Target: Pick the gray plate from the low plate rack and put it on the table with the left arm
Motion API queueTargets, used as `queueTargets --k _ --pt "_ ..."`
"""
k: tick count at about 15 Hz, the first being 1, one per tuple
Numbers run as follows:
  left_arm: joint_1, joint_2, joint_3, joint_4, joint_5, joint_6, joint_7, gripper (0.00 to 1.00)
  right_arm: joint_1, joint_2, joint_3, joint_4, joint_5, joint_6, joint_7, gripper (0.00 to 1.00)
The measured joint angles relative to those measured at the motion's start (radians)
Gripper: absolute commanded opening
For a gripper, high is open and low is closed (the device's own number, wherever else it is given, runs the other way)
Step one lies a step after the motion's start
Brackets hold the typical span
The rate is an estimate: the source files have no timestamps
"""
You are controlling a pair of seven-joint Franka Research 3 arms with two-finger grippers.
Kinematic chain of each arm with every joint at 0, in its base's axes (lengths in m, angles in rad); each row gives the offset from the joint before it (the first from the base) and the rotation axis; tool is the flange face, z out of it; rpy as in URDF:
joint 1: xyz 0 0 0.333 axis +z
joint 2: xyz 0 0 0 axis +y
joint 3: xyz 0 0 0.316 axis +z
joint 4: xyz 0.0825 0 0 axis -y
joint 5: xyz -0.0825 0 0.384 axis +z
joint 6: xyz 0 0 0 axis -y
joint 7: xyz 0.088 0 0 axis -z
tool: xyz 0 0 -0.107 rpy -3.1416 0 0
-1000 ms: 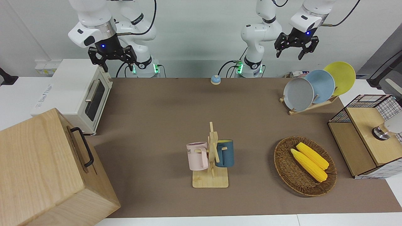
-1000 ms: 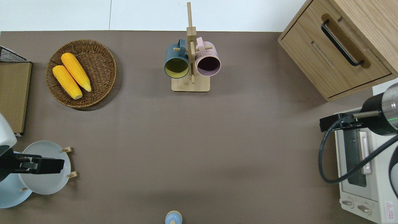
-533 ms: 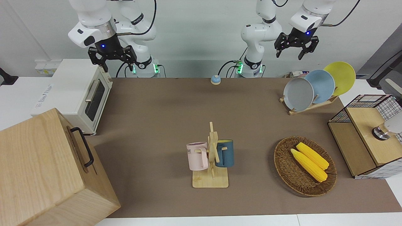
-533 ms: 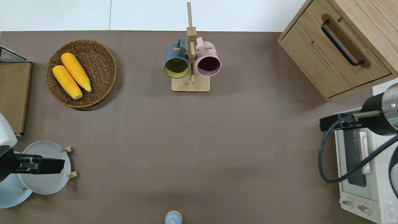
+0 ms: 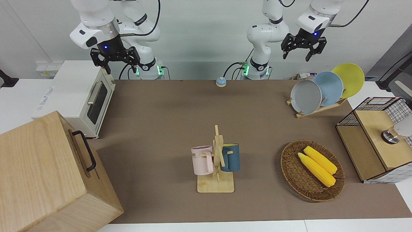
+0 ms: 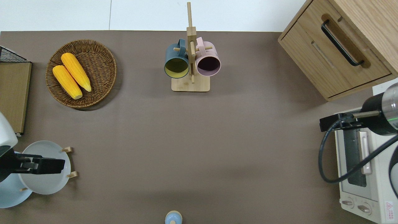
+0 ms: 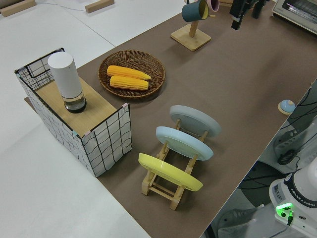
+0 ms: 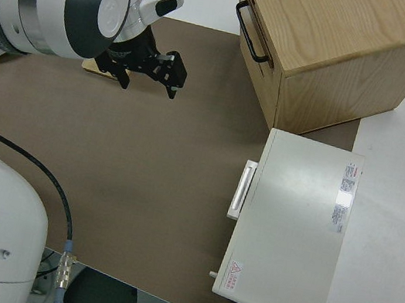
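Observation:
The gray plate (image 5: pixel 305 96) leans in the end slot of the low plate rack (image 5: pixel 317 110), the slot farthest from the robots, at the left arm's end of the table (image 5: pixel 167 122). It also shows in the overhead view (image 6: pixel 46 183) and the left side view (image 7: pixel 194 120). My left gripper (image 5: pixel 296 55) is open and empty, high in the air. In the overhead view it (image 6: pixel 40 165) hangs over the gray plate. My right gripper (image 5: pixel 116 62) is open, and that arm is parked.
A light blue plate (image 5: pixel 328 88) and a yellow plate (image 5: pixel 349 79) fill the rack's other slots. A wicker basket (image 5: pixel 291 170) with two corn cobs, a wire crate (image 5: pixel 375 106), a mug stand (image 5: pixel 216 180), a small bell (image 5: pixel 220 82), a toaster oven (image 5: pixel 72 96) and a wooden cabinet (image 5: pixel 45 174) stand around.

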Motion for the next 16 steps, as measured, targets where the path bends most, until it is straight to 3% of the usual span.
queueTargets --k 12,16 --pt "0.022 0.000 0.009 -0.002 0.031 -0.001 0.007 1.00 0.000 0.000 0.000 0.000 0.000 0.000 0.000 0.987" --pt "0.066 0.000 0.061 -0.002 0.052 -0.001 0.118 1.00 0.000 0.000 0.000 0.000 0.000 0.000 0.000 0.990"
